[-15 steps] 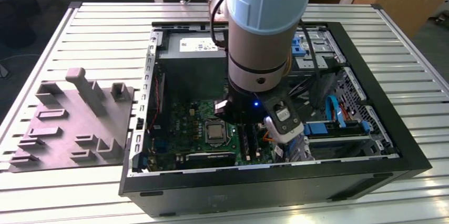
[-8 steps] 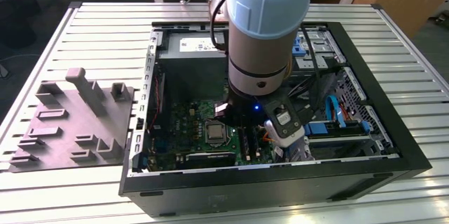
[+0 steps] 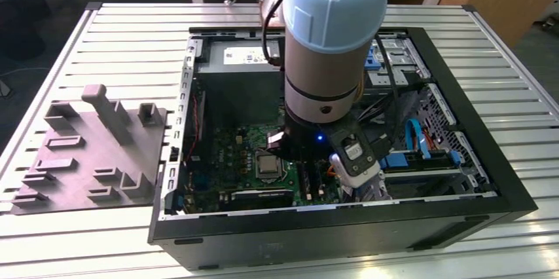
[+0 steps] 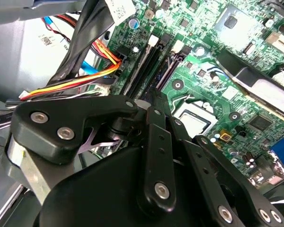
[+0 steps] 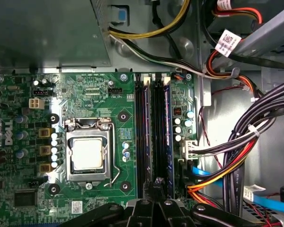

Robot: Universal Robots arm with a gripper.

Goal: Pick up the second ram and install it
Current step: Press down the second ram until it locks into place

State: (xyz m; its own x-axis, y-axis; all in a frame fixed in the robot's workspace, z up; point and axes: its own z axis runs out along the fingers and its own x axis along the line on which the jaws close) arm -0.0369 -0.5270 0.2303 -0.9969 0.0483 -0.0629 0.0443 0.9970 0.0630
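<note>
Black gripper [image 5: 157, 185] linkage sits at lower centre, its tip over the memory slots [image 5: 149, 137]; whether the claw pinches anything, I cannot tell. Just right, the second ram [image 5: 166, 137] stands edge-up, long axis running top to bottom.

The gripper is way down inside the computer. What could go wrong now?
1. The gripper sits right over the long memory slots; a crooked push down might stress a slot or the green board.
2. The bundle of cables lies close beside those slots, so the arm might snag a wire.
3. The processor socket is near too, and a bump could hurt it.
</note>
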